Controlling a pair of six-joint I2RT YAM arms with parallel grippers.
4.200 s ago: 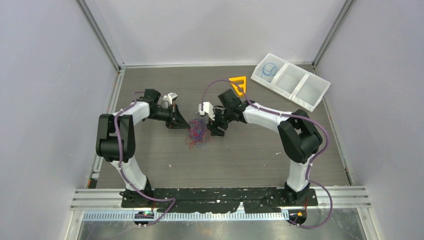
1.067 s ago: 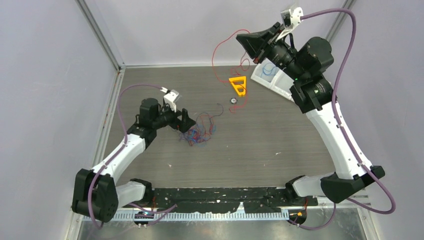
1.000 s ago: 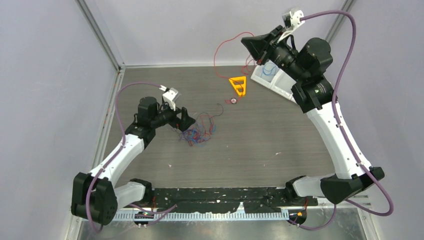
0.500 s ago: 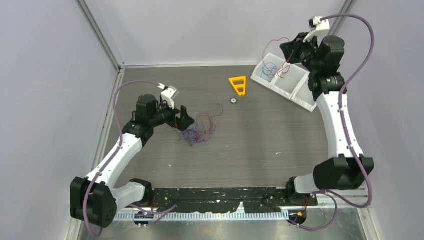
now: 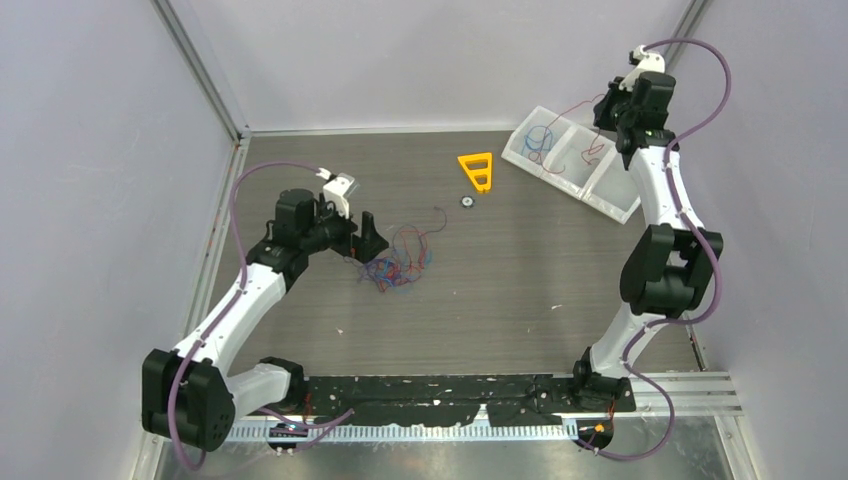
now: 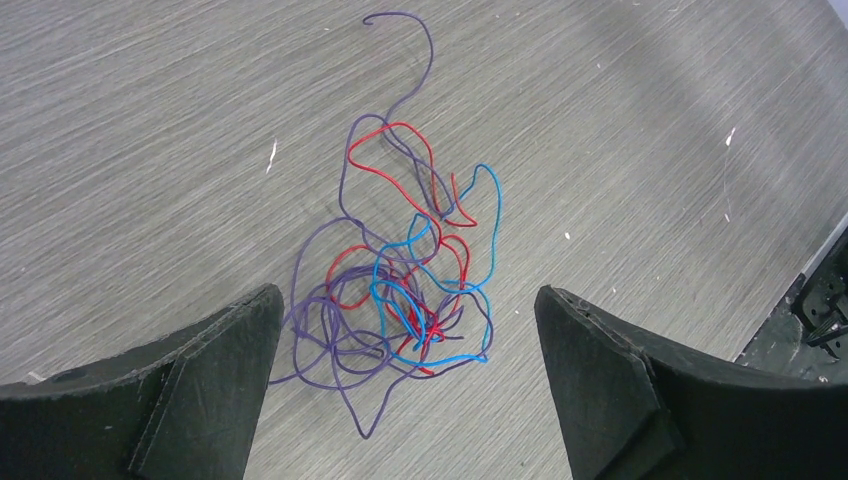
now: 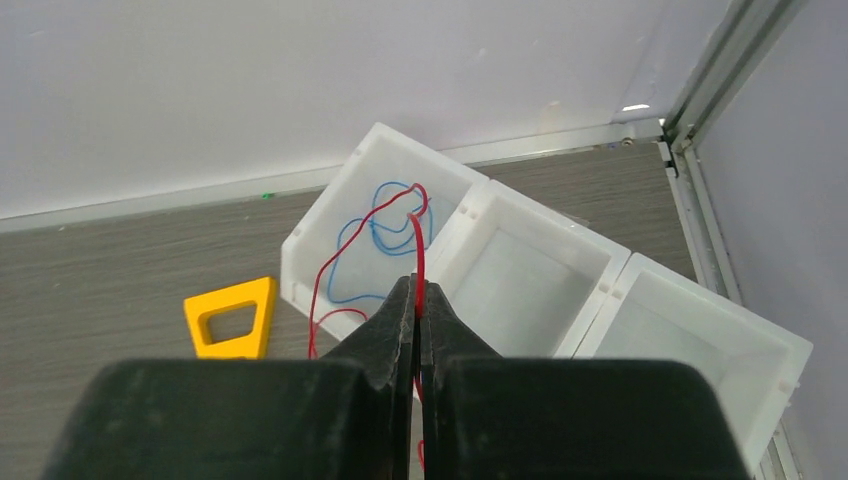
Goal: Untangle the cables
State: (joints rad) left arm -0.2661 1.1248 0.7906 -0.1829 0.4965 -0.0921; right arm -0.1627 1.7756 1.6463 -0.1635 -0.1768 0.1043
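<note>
The left gripper is held low over the left-centre of the counter, and its jaws are spread wide, with nothing between them. Just beyond its fingertips, the cables are seen lying flat on the counter as a small loose clump. Very thin wires in dark purple, red and blue are crossed over one another there. In the left wrist view the purple loops are gathered on the left of the clump, the blue loops on the right, and the red strands are threaded through the middle. One purple strand is stretched away from the clump and is ended in a small hook.

Toward the far edge, an orange triangle is laid flat, and a small round piece is found just nearer than it.

In the far right corner a white tray with three compartments is set at an angle. A coiled blue cable is held in its leftmost compartment.

The right gripper is raised above that tray, and its fingers are pressed together on a red cable. The red cable is looped over the tray's left and middle compartments; whether the tray is touched by it cannot be told.
</note>
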